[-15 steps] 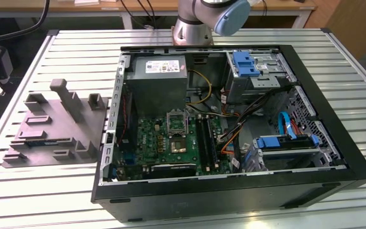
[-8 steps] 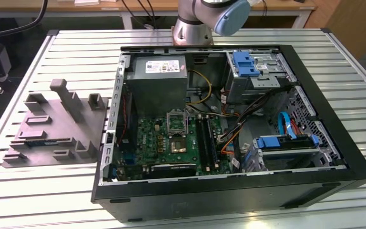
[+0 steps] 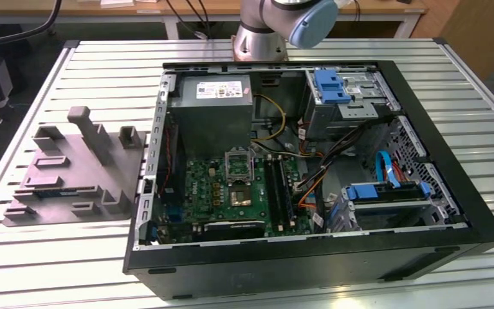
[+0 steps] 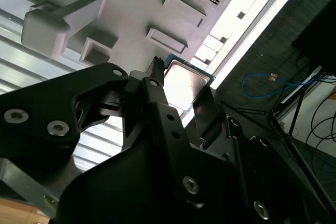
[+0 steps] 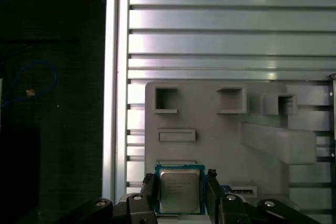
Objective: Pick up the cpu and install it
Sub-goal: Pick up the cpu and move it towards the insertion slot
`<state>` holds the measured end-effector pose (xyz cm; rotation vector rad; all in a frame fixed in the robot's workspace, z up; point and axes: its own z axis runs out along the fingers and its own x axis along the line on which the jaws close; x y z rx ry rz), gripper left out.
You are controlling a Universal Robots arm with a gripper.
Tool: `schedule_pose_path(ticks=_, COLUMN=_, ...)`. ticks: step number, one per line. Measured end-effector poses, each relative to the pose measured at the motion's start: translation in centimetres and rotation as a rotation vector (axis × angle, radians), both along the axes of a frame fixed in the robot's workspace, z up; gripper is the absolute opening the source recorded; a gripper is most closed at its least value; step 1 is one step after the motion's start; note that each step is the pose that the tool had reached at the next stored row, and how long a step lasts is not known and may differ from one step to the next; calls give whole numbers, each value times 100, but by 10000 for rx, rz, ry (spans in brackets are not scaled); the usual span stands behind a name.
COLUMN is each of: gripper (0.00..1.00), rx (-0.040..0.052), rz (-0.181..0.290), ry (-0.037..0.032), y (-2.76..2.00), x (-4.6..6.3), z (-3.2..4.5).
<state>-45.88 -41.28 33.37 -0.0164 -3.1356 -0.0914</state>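
The gripper's [image 5: 180, 178] two black fingers [image 5: 212, 188] were closed on the cpu [image 5: 179, 190], a small flat square chip with a pale silvery metal top and a thin green rim, pressing against two of its opposite edges. In the first wrist view the chip showed in front of the large grey moulded plastic holder [image 5: 210, 124], over the holder's edge, next to a shallow rectangular recess. How far it was above the holder could not be told. The second wrist view showed the chip's bright top [image 4: 184, 80] between the same fingers, with the holder's upright posts beyond. The holder lay on a table of ribbed aluminium slats [image 3: 58, 257]. Beside the holder, on the exterior view's right, stood an open black computer case [image 3: 316, 270] with a green circuit board [image 3: 208, 193] inside.
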Motion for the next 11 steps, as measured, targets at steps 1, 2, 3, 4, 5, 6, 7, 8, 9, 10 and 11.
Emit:
schedule_pose_path(ticks=1, gripper=47, rx=0, rz=0, ry=0, y=0, x=0, z=4)
schedule_pose_path(ticks=2, gripper=47, rx=0, rz=0, ry=1, y=0, x=0, z=8)
schedule_pose_path(ticks=3, gripper=47, rx=0, rz=0, ry=0, y=0, x=0, z=11)
schedule_pose_path(ticks=4, gripper=47, rx=1, rz=0, ry=-1, y=0, x=0, z=12)
schedule_pose_path(ticks=5, gripper=47, rx=0, rz=0, ry=0, y=0, x=0, z=14)
schedule_pose_path(ticks=6, gripper=47, rx=0, rz=0, ry=0, y=0, x=0, z=16)
schedule_pose_path(ticks=7, gripper=47, rx=0, rz=0, ry=0, y=0, x=0, z=16)
schedule_pose_path(ticks=8, gripper=47, rx=-1, rz=0, ry=1, y=0, x=1, z=16)
schedule_pose_path(ticks=9, gripper=47, rx=-1, rz=1, ry=2, y=0, x=1, z=17)
schedule_pose_path(ticks=10, gripper=47, rx=-1, rz=1, ry=3, y=0, x=5, z=18)
schedule_pose_path(ticks=11, gripper=47, rx=-2, rz=1, ry=3, y=0, x=9, z=18)
